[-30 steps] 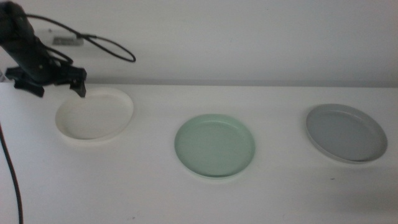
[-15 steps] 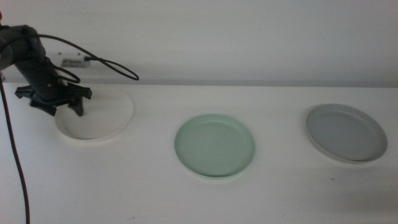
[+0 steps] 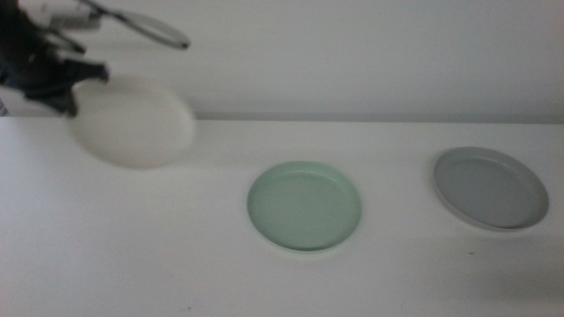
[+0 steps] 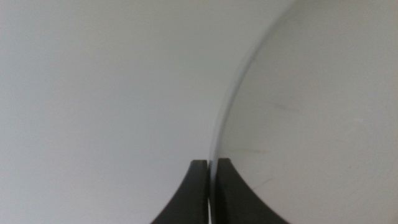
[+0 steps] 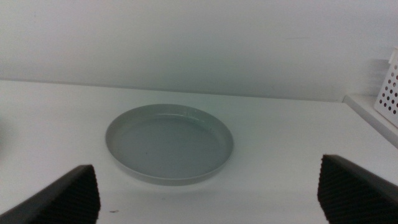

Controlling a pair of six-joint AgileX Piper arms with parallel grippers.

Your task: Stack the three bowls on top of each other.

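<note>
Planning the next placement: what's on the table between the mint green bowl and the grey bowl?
Nothing: the middle view shows only bare white table between the mint green bowl and the grey bowl.

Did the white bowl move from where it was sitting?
Yes. The cream-white bowl has gone up off the table, tilted, pinched at its rim by the left gripper, while the mint green bowl stays put.

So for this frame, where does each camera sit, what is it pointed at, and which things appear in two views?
Middle view: looks forward and down over the table; left gripper holds the cream bowl lifted; mint bowl centre.
Left wrist view: on the left arm, jaws clamping the cream bowl's rim.
Right wrist view: on the waiting right arm, open jaws facing the grey bowl.
Shared: middle view also shows both bowls.
</note>
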